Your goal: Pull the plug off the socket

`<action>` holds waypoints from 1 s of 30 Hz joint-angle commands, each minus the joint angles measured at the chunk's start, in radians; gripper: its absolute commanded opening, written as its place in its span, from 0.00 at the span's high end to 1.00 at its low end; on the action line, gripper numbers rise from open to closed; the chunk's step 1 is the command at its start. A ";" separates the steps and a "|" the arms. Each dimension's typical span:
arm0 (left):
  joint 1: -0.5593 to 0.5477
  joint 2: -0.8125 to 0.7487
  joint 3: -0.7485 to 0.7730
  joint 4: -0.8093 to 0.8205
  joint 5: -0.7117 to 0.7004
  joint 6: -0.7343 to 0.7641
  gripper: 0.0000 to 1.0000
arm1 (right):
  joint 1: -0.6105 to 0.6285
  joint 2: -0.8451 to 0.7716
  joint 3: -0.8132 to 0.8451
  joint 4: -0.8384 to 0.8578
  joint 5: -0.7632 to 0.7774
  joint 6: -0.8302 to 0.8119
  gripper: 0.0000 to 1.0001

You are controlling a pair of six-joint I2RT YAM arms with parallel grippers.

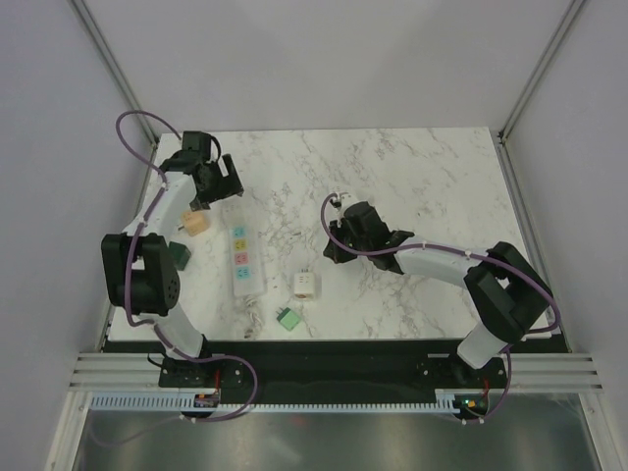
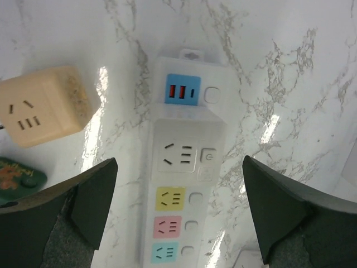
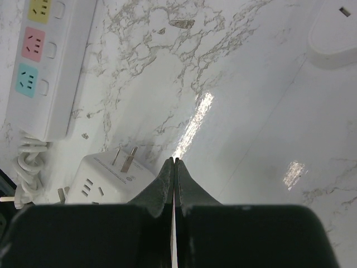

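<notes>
Nearest the arm bases: small green block (image 1: 287,318) loose on the desk (image 1: 422,177). Just beyond it is a white cube adapter (image 1: 304,286), tipped over with its metal prongs bare in the right wrist view; judged not to be the plug, sitting free of any outlet. Socket (image 1: 246,257) lies flat just left of it, running near-to-far, cord (image 3: 25,164) bunched at the near end, a gap between strip and cube. Left of the socket: dark green item (image 1: 179,255), then a beige cube adapter (image 1: 196,224) a little farther back, both apart from it. Right end effector (image 3: 174,163) hangs over bare marble right of the socket, fingers pressed together with nothing between them; reads as parked clear of the work. Left end effector (image 2: 179,162) is above the far part of the socket, spread wide, holding nothing, jaws either side of the strip's width; a pose suited to gripping the white plug there and pulling it. Count: socket 1, carrying 4 coloured outlets (blue, yellow, pink, blue-green), 1 white plug with a larger outlet on its face, 1 blue USB panel, all other faces unoccupied. Cube adapters 3, one of them plugged into the socket, green items 2, plus 1 white rounded object (image 3: 334,30) farthest off, kind unclear. Judgement: pull not done yet
</notes>
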 commanded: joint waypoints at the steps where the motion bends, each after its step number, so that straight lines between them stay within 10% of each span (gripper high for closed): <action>1: -0.031 0.021 -0.023 0.101 0.135 0.109 0.00 | 0.001 -0.048 0.026 -0.011 0.006 0.025 1.00; 18: -0.072 0.147 0.002 0.038 0.061 0.080 0.07 | 0.029 0.071 0.136 -0.011 -0.041 0.086 1.00; 30: -0.072 0.094 -0.001 0.042 0.140 0.097 0.69 | 0.035 0.321 0.397 0.062 -0.241 0.250 0.59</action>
